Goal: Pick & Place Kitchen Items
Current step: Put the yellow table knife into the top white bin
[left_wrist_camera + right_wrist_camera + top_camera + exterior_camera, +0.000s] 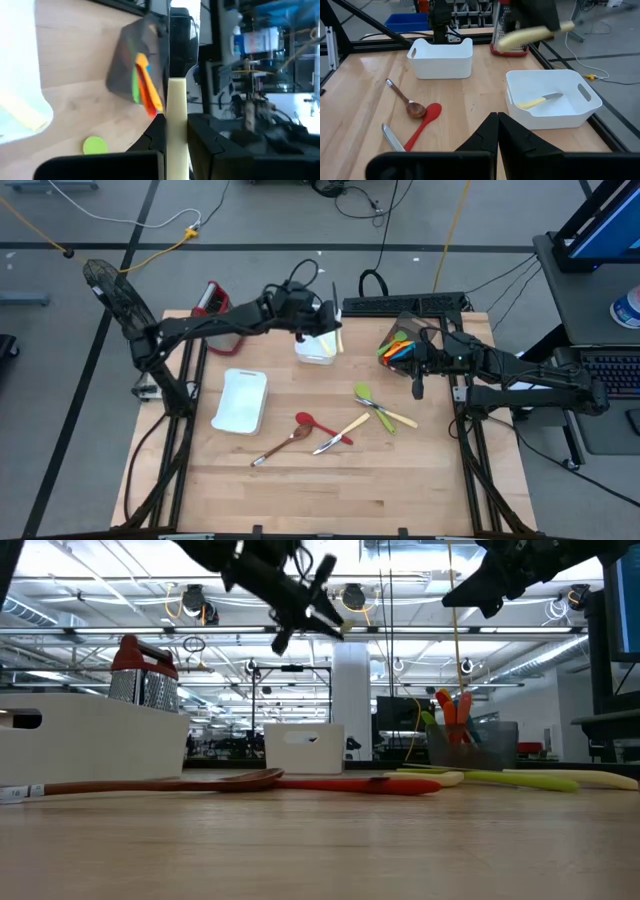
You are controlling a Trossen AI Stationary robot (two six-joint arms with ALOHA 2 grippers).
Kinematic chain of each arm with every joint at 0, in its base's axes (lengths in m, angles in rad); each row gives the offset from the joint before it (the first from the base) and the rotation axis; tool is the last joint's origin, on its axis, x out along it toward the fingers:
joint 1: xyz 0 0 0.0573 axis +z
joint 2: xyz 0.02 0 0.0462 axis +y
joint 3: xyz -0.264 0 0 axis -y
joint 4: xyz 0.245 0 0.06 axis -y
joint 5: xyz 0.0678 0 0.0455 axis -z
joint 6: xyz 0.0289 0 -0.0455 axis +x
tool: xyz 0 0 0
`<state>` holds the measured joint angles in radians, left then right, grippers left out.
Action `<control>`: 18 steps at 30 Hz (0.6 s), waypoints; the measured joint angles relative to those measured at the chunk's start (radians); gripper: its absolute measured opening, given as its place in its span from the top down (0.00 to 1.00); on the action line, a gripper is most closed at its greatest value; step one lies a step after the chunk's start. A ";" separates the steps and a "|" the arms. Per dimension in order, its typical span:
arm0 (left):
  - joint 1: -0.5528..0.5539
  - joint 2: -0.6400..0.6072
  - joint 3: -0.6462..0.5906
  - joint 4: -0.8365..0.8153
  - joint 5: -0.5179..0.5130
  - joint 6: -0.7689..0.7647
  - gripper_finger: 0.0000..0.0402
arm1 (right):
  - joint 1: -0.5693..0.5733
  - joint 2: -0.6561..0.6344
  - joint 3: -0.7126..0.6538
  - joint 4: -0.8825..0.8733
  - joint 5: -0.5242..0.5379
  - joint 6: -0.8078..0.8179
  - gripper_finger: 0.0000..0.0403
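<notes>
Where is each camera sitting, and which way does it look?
High view: above the table, looking down at a slant; both arms show, the left gripper holding a cream knife.
Low view: at tabletop height, looking level across the red spoon; both arms hang overhead.
Left wrist view: on the left arm, facing the grey bin; its fingers clamp the knife.
Right wrist view: on the right arm, facing two white bins; the shut right gripper shows.
Shared: right wrist and low views see the red spoon.

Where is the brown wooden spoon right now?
In the high view the brown wooden spoon lies on the table's front middle, its bowl touching the red spoon, just right of the deep white bin.
</notes>
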<state>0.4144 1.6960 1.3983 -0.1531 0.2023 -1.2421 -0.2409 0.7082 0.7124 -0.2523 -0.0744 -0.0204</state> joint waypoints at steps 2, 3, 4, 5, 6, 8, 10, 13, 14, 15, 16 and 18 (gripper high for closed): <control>0.023 0.031 0.000 0.000 0.025 -0.010 0.91 | 0.000 0.000 0.000 -0.002 0.000 0.000 0.99; 0.033 0.043 0.000 -0.003 0.041 -0.017 0.91 | 0.000 0.000 0.000 -0.002 0.000 0.000 0.99; 0.042 0.056 0.000 -0.002 0.052 -0.024 0.91 | 0.000 0.000 0.000 -0.002 0.000 0.000 0.99; 0.049 0.065 0.000 -0.001 0.058 -0.028 0.91 | 0.000 0.000 0.000 -0.003 0.000 0.000 0.99; 0.056 0.072 0.000 -0.003 0.061 -0.034 0.91 | 0.000 0.000 0.000 -0.003 0.000 0.000 0.99; 0.064 0.079 0.000 -0.023 0.061 -0.040 0.91 | 0.000 0.000 0.000 -0.004 0.000 0.000 0.99; 0.066 0.085 0.000 -0.045 0.060 -0.038 0.91 | 0.000 0.000 0.000 -0.004 0.000 0.000 0.99; 0.067 0.086 0.000 -0.141 0.060 -0.036 0.91 | 0.000 0.000 0.000 -0.008 0.000 -0.001 0.99; 0.066 0.086 0.000 -0.172 0.060 -0.036 0.91 | 0.000 0.000 0.000 -0.008 -0.001 -0.002 0.99; 0.065 0.086 0.000 -0.212 0.060 -0.034 0.91 | 0.000 0.000 0.000 -0.008 -0.001 -0.002 0.99; 0.065 0.086 0.000 -0.247 0.059 -0.031 0.91 | 0.000 0.000 0.000 -0.008 -0.001 -0.003 0.99; 0.065 0.087 0.000 -0.298 0.060 -0.038 0.91 | 0.000 0.000 0.000 -0.008 -0.001 -0.003 0.99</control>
<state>0.4793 1.7828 1.3979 -0.4510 0.2619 -1.2804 -0.2405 0.7084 0.7124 -0.2604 -0.0751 -0.0231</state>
